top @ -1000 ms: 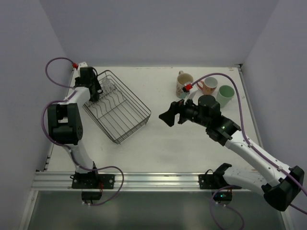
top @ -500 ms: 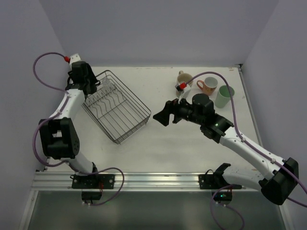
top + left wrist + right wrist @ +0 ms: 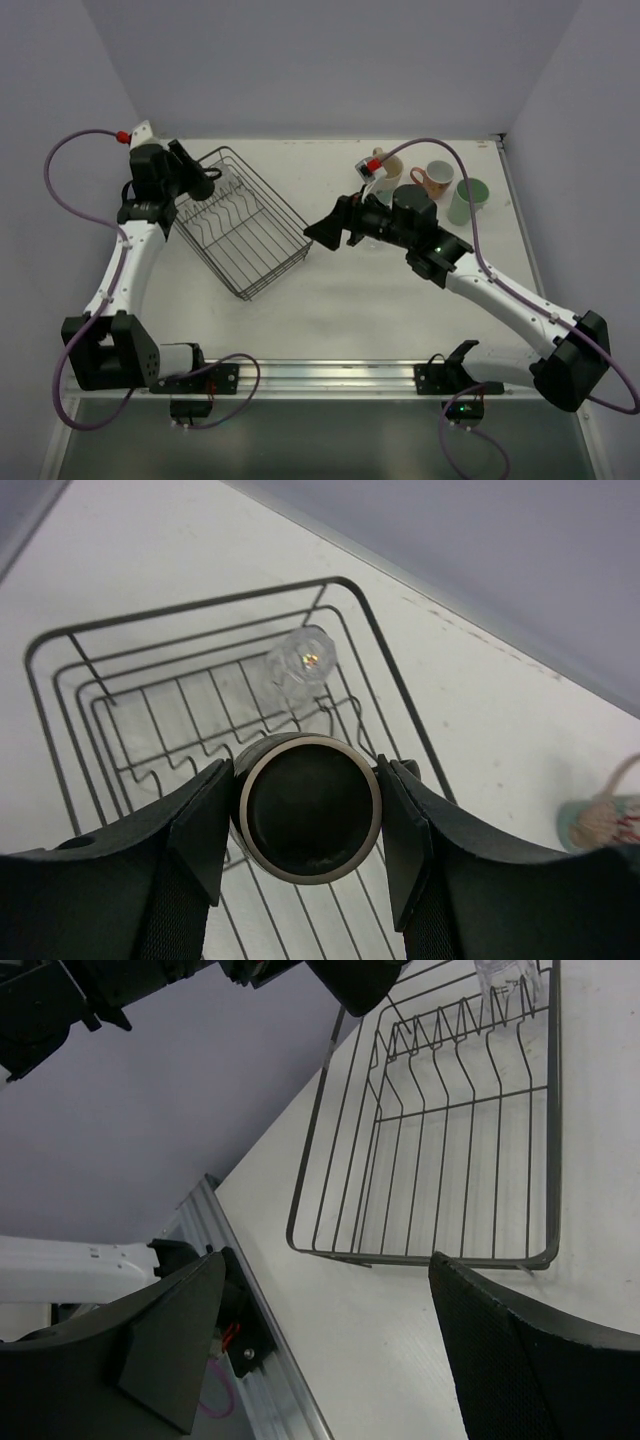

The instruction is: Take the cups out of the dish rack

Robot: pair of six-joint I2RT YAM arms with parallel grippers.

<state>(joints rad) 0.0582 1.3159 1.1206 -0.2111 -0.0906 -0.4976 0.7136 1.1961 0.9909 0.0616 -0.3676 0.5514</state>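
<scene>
My left gripper [image 3: 306, 825] is shut on the dark brown mug [image 3: 308, 808], holding it by its sides above the far end of the black wire dish rack [image 3: 245, 225]. The left gripper also shows in the top view [image 3: 200, 184]. One clear glass [image 3: 298, 665] lies in the rack below the mug. My right gripper [image 3: 325, 232] is open and empty, just right of the rack's near right corner. The cream patterned mug [image 3: 385, 170], salmon-pink mug [image 3: 437, 178] and pale green cup [image 3: 468, 198] stand on the table at the back right. A second glass is partly visible under the right arm, by the cream mug.
The rack [image 3: 450, 1130] sits diagonally on the white table at the left. The right arm's purple cable [image 3: 440, 150] arcs over the standing cups. Walls close the table at the back and both sides. An aluminium rail [image 3: 320, 375] runs along the near edge.
My left gripper has risen out of the rack's far end with the dark brown mug. My right gripper has moved left, closer to the rack, and stays open.
</scene>
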